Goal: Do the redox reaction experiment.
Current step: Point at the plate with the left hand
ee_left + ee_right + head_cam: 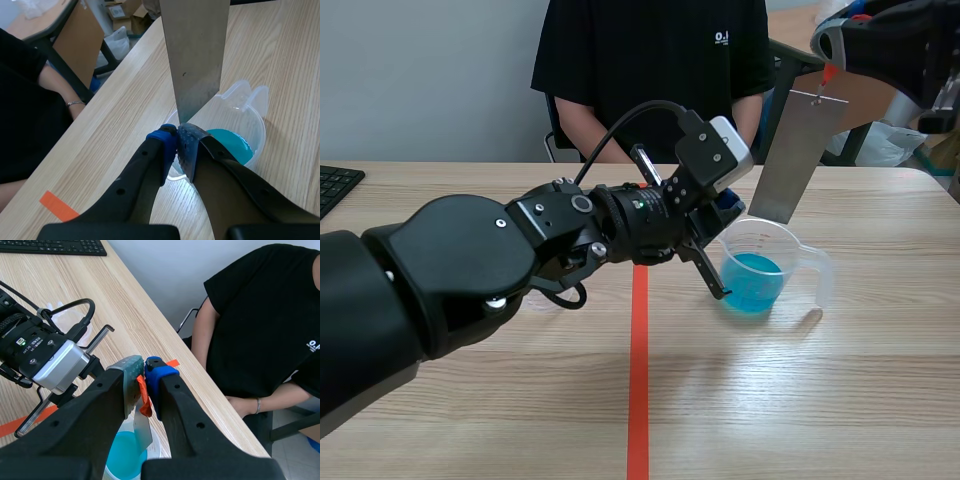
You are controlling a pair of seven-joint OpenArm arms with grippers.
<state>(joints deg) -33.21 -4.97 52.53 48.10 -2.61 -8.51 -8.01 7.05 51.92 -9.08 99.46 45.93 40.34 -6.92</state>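
Note:
A clear plastic beaker (pixel 790 262) holding blue liquid (pixel 753 280) stands right of the orange tape line. My left gripper (pixel 720 265) is at its near-left rim; in the left wrist view the pads (pixel 170 145) are shut above the beaker's rim. High at the right, my right gripper (pixel 828 68) is shut on an orange-red tab (pixel 144 400). From the tab hangs a grey metal sheet (pixel 798 155), tilted, its lower corner (pixel 187 117) just above the rim beside the left fingertips. The sheet (pixel 142 432) hangs over the liquid (pixel 125 455).
A person in a black shirt (pixel 655 60) sits across the table, forearms near its far edge. A black keyboard (pixel 335 185) lies at the far left. The orange tape line (pixel 638 380) runs down the middle. My left arm (pixel 470 270) spans the table's left half.

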